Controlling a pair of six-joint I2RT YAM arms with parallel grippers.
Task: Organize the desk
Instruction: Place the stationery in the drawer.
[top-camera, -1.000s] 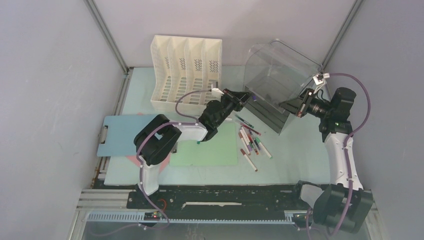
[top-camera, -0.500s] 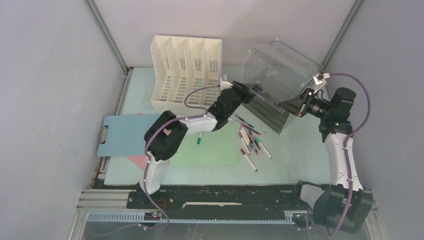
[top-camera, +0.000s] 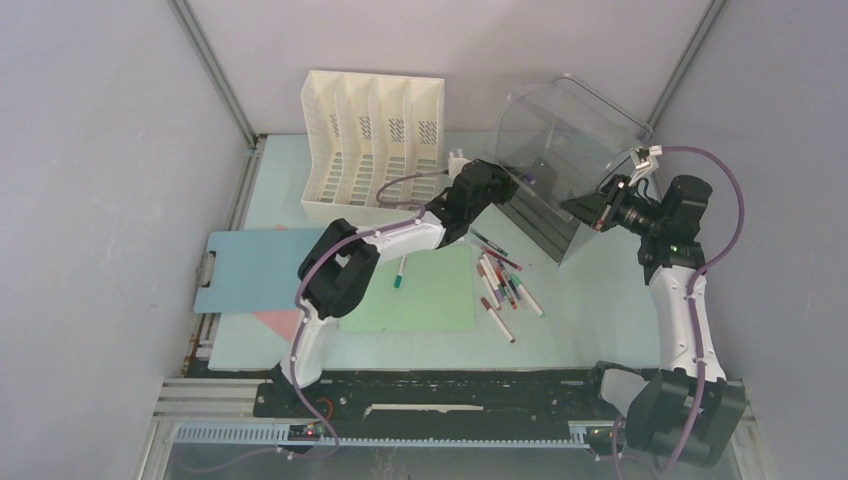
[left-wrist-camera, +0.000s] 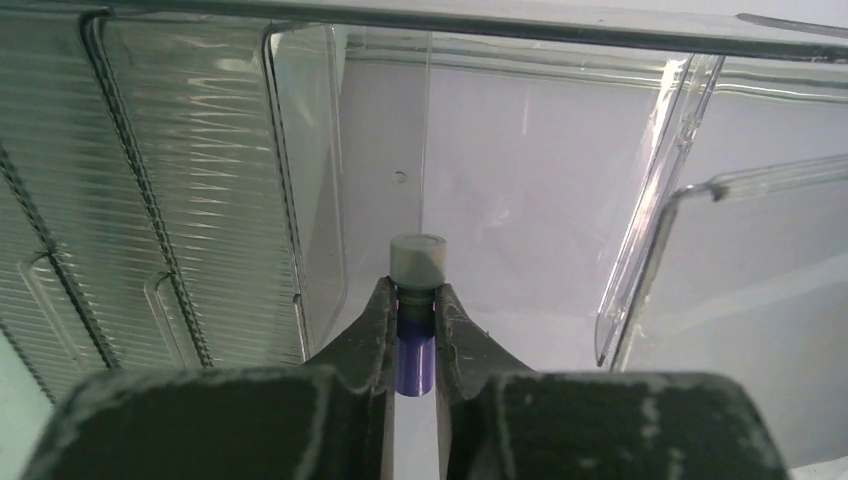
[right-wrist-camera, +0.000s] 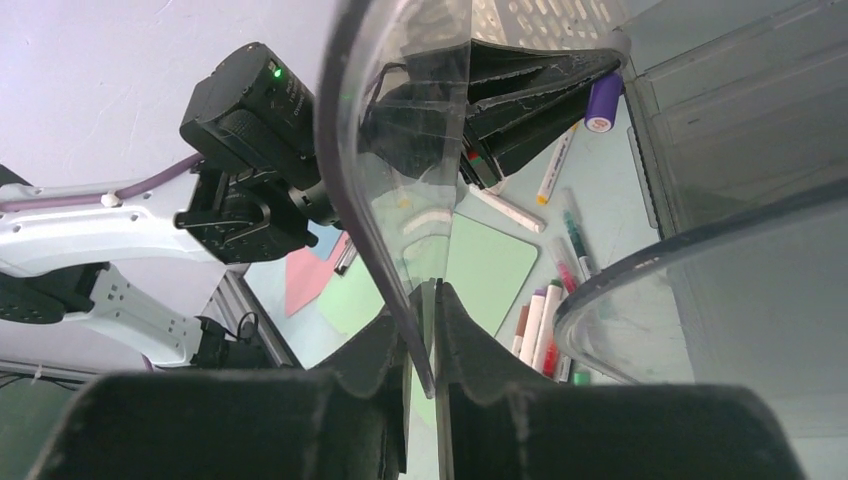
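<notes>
**Item 1: left claw** (left-wrist-camera: 416, 292). The fingers are pinched on a purple marker (left-wrist-camera: 415, 365), and its grey cap sticks out past the fingertips. Claw and marker sit at the mouth of the clear bin (left-wrist-camera: 520, 150), with the cap just inside. A ribbed panel (left-wrist-camera: 150, 200) of the bin runs alongside the claw.

**Item 2: right claw** (right-wrist-camera: 423, 296). The fingers are nipped onto the thin edge of the bin's clear wall. The bin is tilted, its mouth facing the left claw across from it.

**Item 3: desk** (top-camera: 600, 300). This is the pale mint tabletop beneath both claws, and it carries everything listed here.

**Item 4: nearer the bases than the left claw.**
- Loose markers (top-camera: 505, 285) lie scattered, some touching the edge of a green board (top-camera: 430, 305).
- One green-capped marker (top-camera: 398, 277) lies on the board's far edge, under the left arm.

**Item 5: to the left claw's left.**
- A white file sorter (top-camera: 372, 135) stands upright at the far side of the desk, near the claw.
- A blue clipboard (top-camera: 245, 268) lies flat, well apart from the claw. It overlaps a pink sheet (top-camera: 272, 322) on its near side.
</notes>
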